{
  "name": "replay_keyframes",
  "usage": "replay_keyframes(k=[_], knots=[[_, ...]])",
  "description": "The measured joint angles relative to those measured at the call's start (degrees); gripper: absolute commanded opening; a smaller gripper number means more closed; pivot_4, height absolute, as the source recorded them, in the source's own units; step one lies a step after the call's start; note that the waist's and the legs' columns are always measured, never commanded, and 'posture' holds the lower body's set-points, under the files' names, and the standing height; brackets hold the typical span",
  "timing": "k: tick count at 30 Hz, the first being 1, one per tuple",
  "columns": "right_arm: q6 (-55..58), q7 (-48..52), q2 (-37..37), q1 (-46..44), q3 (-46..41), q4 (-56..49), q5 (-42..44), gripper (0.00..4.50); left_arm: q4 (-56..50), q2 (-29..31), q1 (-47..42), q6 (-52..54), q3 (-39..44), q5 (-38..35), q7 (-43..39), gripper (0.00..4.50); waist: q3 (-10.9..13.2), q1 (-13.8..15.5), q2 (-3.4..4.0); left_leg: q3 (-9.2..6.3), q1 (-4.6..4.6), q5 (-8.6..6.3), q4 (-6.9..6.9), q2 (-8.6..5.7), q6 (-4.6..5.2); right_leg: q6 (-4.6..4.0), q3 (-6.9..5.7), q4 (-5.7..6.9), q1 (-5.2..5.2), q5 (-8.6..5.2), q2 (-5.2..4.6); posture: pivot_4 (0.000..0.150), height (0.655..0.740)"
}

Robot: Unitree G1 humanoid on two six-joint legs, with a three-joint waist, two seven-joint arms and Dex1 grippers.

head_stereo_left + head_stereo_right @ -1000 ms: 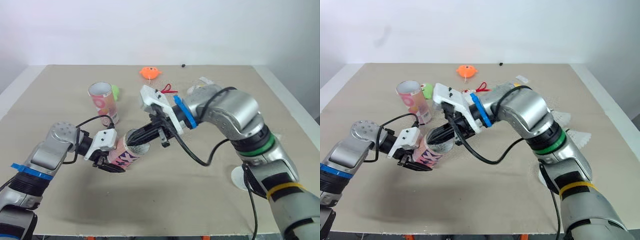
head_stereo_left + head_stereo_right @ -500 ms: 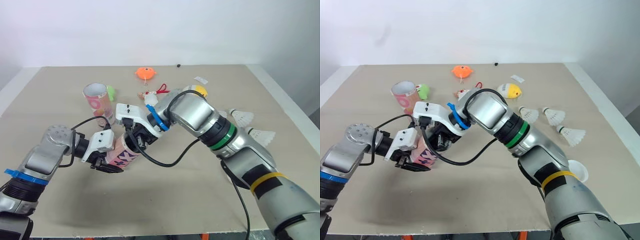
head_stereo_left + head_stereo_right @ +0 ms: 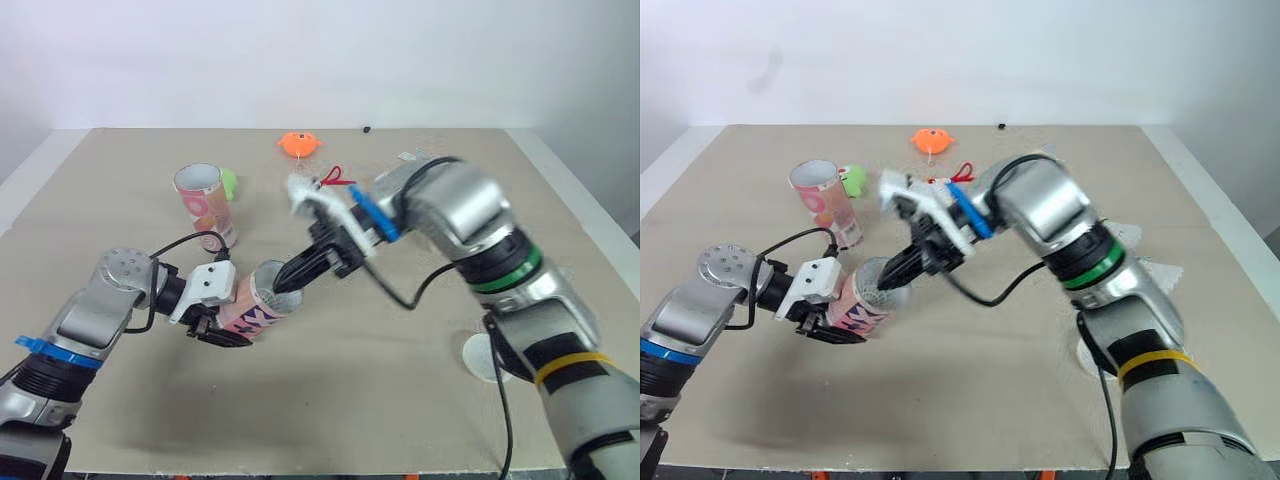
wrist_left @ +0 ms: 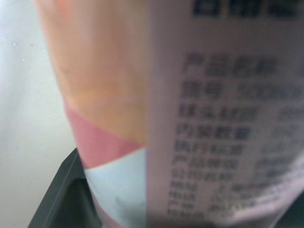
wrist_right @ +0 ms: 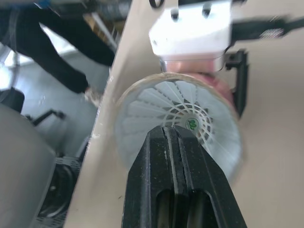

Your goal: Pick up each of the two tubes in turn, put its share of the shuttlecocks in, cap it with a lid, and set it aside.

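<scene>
Near the desk's (image 3: 350,400) left front, your left gripper (image 3: 228,328) has the tube (image 3: 258,305), its fingers (image 4: 61,199) clamped across the lower body. The tube leans, with its open mouth turned up and toward your right arm.

Your right gripper (image 3: 290,282) is at that mouth. Its fingers (image 5: 152,180) are pressed together with nothing between them, and the tips are inside the rim. From the right wrist you can see a shuttlecock (image 5: 190,111) sitting inside the tube, feather skirt facing out. Whether the tips touch it I cannot tell.

Your second tube (image 3: 206,204) stands upright and open farther back on the left, with a green toy (image 3: 230,183) just beside it. An orange toy (image 3: 297,144) lies near the far edge, well apart from both tubes.

A white lid (image 3: 473,358) lies flat on the desk at the right, partly covered by your right forearm. Two loose shuttlecocks (image 3: 1167,272) lie on the right side too, partly hidden behind that arm.
</scene>
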Motion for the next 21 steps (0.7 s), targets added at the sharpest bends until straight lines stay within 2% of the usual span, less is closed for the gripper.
replay_keyframes(k=[4,8,11,16,21], knots=[[2.41,-1.41,-6.67,5.41,-6.19,-4.27,2.98,0.06,-0.12,-0.42,0.08,-0.96,0.11,-0.44,0.24,2.99,0.0,0.21,-0.02,-0.11,-0.18,0.0,-0.01,-0.22,0.0,0.32,-0.06,-0.05,-0.01,-0.11,-0.37,0.15,0.74],[3.29,-6.99,-11.37,14.06,-17.22,-11.56,5.69,0.06,-0.1,-1.49,1.29,-3.98,1.14,-0.97,0.68,2.99,0.0,0.4,-0.01,-0.19,-0.41,-0.04,0.04,-0.31,0.02,0.47,-0.09,-0.13,-0.11,-0.12,-0.44,0.15,0.74],[3.52,-14.61,-12.17,21.19,-26.85,-20.12,7.45,0.06,0.49,-5.17,2.5,-6.57,1.74,-2.5,2.47,2.99,0.02,0.61,-0.03,-0.29,-0.6,-0.04,0.1,-0.29,0.02,0.47,-0.15,-0.14,-0.21,-0.1,-0.41,0.15,0.74],[4.61,-21.8,-14.27,32.53,-33.07,-29.0,9.07,0.06,0.98,-13.03,2.61,-7.02,2.35,-7.95,5.35,2.99,0.11,0.72,-0.2,-0.48,-0.74,-0.04,0.21,-0.27,0.02,0.47,-0.31,-0.16,-0.19,-0.08,-0.36,0.15,0.74],[6.16,-26.29,-17.53,40.72,-38.3,-33.37,11.55,0.06,5.05,-19.01,2.53,-9.38,2.17,-9.6,7.59,2.99,0.12,0.37,-0.21,-0.5,-0.68,-0.04,0.23,-0.32,0.02,0.5,-0.31,-0.15,-0.15,-0.05,-0.23,0.15,0.74]])
